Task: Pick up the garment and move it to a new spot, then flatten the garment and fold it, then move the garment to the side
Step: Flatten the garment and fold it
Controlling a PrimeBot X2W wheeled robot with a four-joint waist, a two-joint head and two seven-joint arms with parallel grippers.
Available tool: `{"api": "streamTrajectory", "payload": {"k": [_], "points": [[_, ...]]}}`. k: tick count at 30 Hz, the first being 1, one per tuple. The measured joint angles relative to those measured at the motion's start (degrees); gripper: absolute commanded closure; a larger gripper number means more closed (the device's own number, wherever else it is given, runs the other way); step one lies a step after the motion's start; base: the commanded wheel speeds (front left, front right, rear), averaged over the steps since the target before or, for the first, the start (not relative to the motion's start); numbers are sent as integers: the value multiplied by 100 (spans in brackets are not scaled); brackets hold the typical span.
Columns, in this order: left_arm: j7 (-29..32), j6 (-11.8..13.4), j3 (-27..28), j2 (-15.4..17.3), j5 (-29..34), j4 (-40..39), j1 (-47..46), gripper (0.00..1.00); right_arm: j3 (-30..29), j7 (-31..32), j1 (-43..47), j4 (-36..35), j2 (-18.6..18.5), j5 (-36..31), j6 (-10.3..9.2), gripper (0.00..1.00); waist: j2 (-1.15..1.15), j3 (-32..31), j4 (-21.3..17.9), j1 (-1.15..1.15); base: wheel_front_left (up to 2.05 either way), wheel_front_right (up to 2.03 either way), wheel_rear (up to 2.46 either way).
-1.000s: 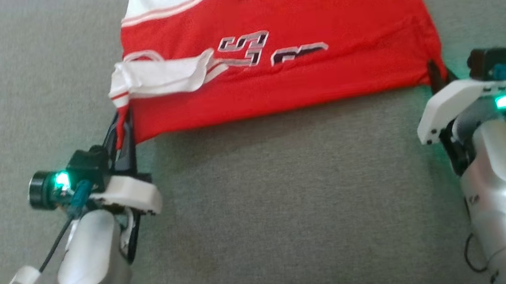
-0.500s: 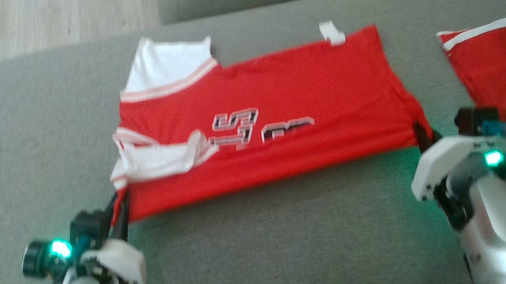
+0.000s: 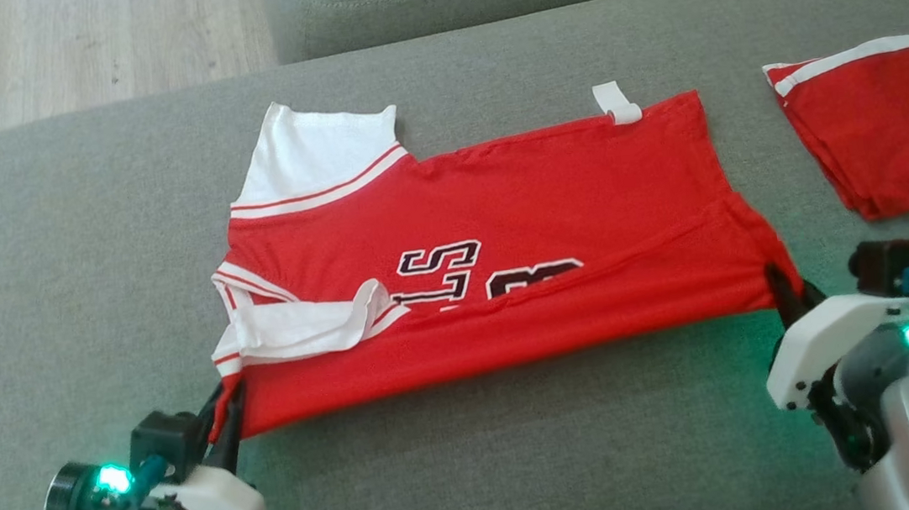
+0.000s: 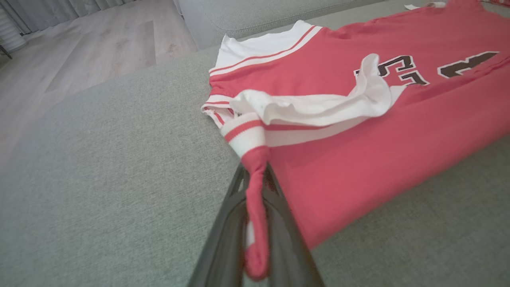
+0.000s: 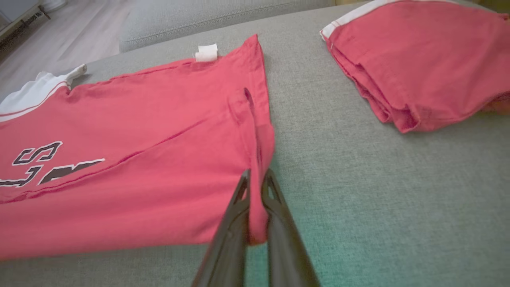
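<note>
Since the earlier frames, the near edge of the jersey (image 3: 549,186) is being drawn slightly closer to the robot, and a long crease (image 3: 632,257) is now being raised across its near half; part of the shift is being caused by the head camera's own movement.

At the left gripper (image 3: 227,406), the two dark fingers (image 4: 223,223) are being kept almost closed on the jersey's near left corner, with a red strip of cloth below a white striped cuff (image 4: 244,135) being pinched between them. At the right gripper (image 3: 781,288), the fingers are likewise being pressed together on the near right corner, where a bunched fold of red fabric is being clamped. Between the two grips the near edge is being held taut, with a shadow being cast beneath it.

Further out, the jersey is being spread, lettering up, on the grey couch cushion (image 3: 477,472). A crumpled white sleeve (image 3: 301,326) is being draped over the lettering's left end, and a white tag (image 3: 616,103) is being shown at the far edge. A folded red garment (image 3: 881,134) is being kept well apart on the right. Wooden floor (image 3: 61,51) is being seen beyond the cushion.
</note>
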Motion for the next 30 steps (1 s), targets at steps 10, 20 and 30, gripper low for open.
{"api": "streamTrajectory", "payload": {"k": [10,20,30], "points": [[-514,316,187,12,-34,-389,-15,0,258,-716,-31,-530,-11,417,0,0,0,38,38,0,0,0,0],[-1327,255,488,-292,-439,-1382,-29,0,920,-2257,-22,-856,-12,687,0,0,0,68,-77,-1,0,0,0],[-1000,-153,335,44,-299,-1691,-1124,0,981,-2809,-263,-1037,-13,691,0,0,0,664,-219,0,0,0,0]]}}
